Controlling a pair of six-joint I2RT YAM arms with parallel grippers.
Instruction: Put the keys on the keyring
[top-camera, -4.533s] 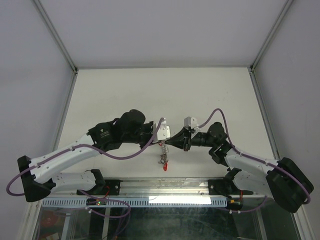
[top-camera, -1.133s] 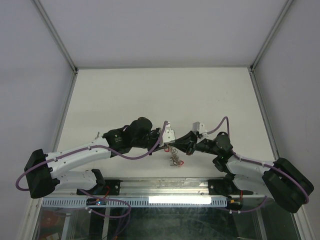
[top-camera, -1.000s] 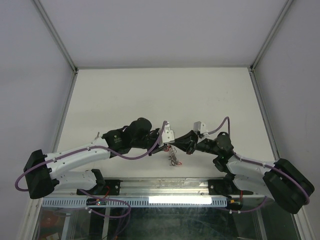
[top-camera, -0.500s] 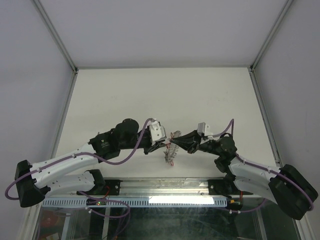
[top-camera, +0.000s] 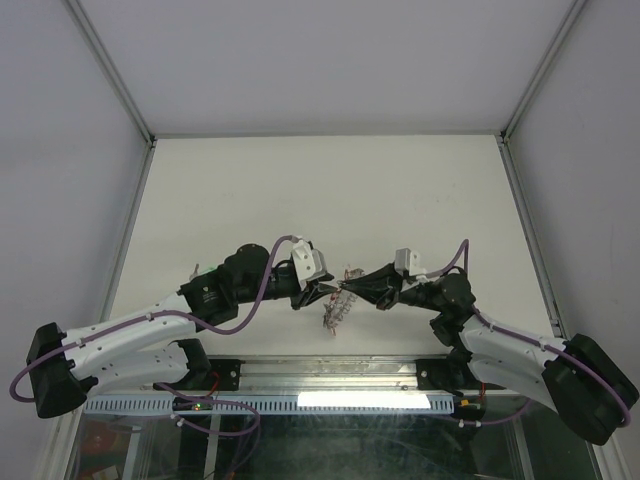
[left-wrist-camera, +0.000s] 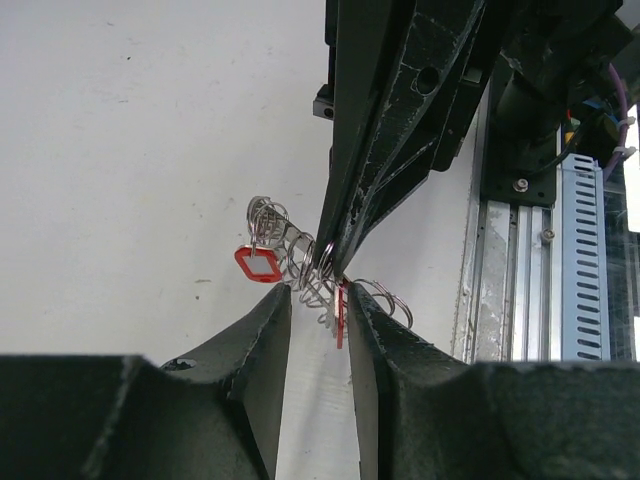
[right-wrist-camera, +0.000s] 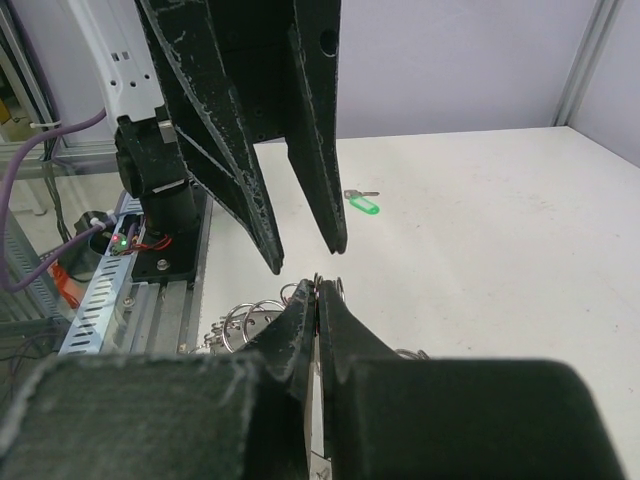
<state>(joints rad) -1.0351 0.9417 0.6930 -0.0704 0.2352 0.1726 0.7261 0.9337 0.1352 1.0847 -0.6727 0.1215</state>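
Your right claw (right-wrist-camera: 318, 284) pinches the keyring (left-wrist-camera: 300, 265) over the worktop (top-camera: 300, 190); your left claw (left-wrist-camera: 317, 292) stands slightly parted just beside it. Expect light, stiff, slippery wire: grip a bare loop. The green key (right-wrist-camera: 362, 205) lies beyond the keyring.

Left tool (top-camera: 323, 292) dropped nearer and tipped level with the right tool (top-camera: 346, 291), left arm stretched out lower and leftward, right arm moved back rightward and nearer, keyring (top-camera: 337, 308) went from a long dangle into a long slant across the tips
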